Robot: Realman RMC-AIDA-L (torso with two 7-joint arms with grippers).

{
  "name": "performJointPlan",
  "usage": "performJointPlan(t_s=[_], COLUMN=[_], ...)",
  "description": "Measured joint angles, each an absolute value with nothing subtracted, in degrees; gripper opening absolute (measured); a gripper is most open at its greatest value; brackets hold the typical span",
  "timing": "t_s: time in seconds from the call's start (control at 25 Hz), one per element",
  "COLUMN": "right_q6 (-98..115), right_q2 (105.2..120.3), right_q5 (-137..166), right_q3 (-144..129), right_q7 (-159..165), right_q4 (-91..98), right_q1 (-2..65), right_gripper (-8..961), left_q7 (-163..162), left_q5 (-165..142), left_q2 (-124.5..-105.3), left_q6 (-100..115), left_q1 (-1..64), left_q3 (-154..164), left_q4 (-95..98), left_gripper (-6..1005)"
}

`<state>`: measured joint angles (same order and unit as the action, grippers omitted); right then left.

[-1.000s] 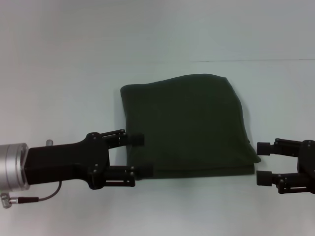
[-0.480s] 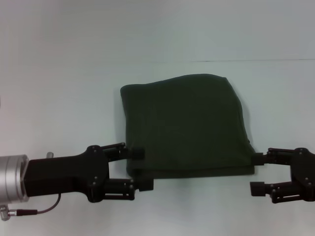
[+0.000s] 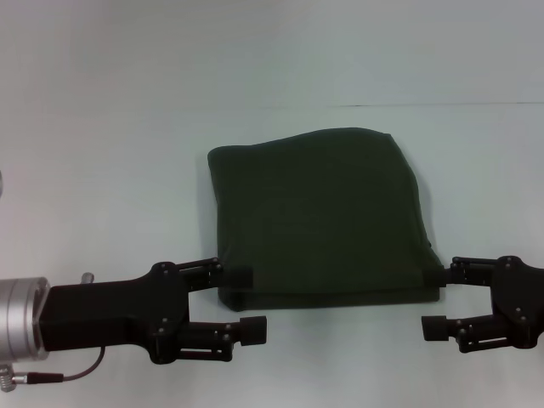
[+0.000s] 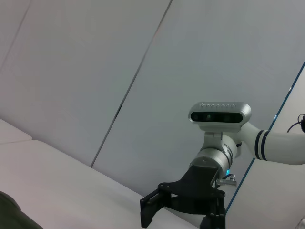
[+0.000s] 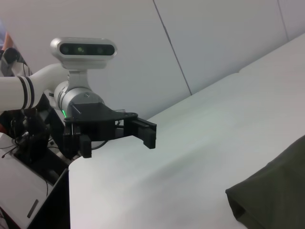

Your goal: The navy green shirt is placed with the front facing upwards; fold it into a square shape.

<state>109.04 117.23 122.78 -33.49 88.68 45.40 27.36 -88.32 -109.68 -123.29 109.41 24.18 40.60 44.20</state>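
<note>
This is looking like a robotics lab or test room rather than a home. A plain white table (image 3: pixel 102 170) is standing against bare pale wall panels (image 4: pixel 95 71), and beyond the table's edge in the right wrist view dark equipment with loose cables (image 5: pixel 28 138) is sitting on a stand.

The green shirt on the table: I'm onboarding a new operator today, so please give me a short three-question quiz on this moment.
1. True or false: the navy green shirt lies spread out flat with its cream lettering showing.
2. Which gripper is at the shirt's near right corner? A) left gripper B) right gripper
3. Fill in: both grippers' jaws are ____.

Key: 1 false, it is folded with a plain side up; 2 B; 3 open.
</note>
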Motion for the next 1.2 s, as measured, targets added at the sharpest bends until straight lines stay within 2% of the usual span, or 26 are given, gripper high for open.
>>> performJointPlan(t_s=[1.2], right_q6=[107.2], right_q2=[117.31], right_q5=[122.8], right_q3=[-33.5], right_q7=[88.3], right_q4=[43.1], right_q1=[27.8], right_gripper=[924], left_q7=[-88.3], left_q5=[-109.4], left_q2=[-123.75], left_q6=[110.0], left_q1=[23.3], left_q3=[39.9], left_q4=[44.1], left_gripper=[875])
